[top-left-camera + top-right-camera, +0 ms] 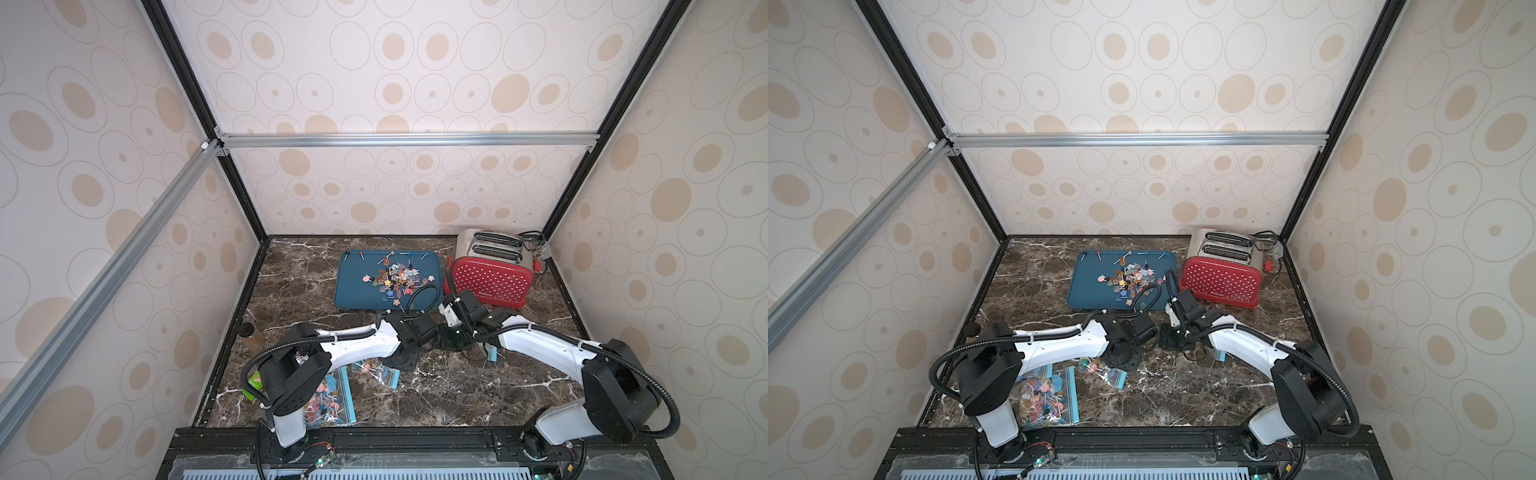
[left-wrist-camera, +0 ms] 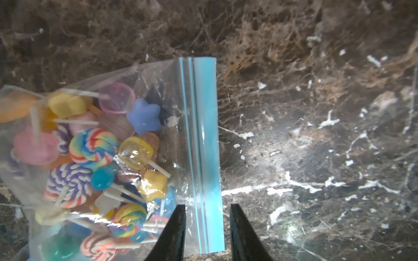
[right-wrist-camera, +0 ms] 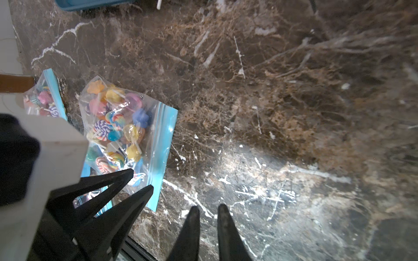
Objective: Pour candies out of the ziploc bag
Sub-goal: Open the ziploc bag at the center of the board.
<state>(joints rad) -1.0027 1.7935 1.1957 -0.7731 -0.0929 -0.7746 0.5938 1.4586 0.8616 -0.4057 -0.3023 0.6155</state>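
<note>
A clear ziploc bag with a blue zip strip lies flat on the marble, full of candies: tiny coloured lollipops on white sticks. My left gripper is open just above it, its jaws straddling one end of the zip strip with a gap on either side. In both top views this bag lies right beside the left gripper. My right gripper hovers over bare marble close by, its jaws a narrow gap apart with nothing between them. Loose candies lie piled on the blue tray.
A second, larger bag of candies lies under my left arm. The blue strip of another bag shows under my right arm. A red toaster stands right of the tray. A brown bottle stands at the left edge.
</note>
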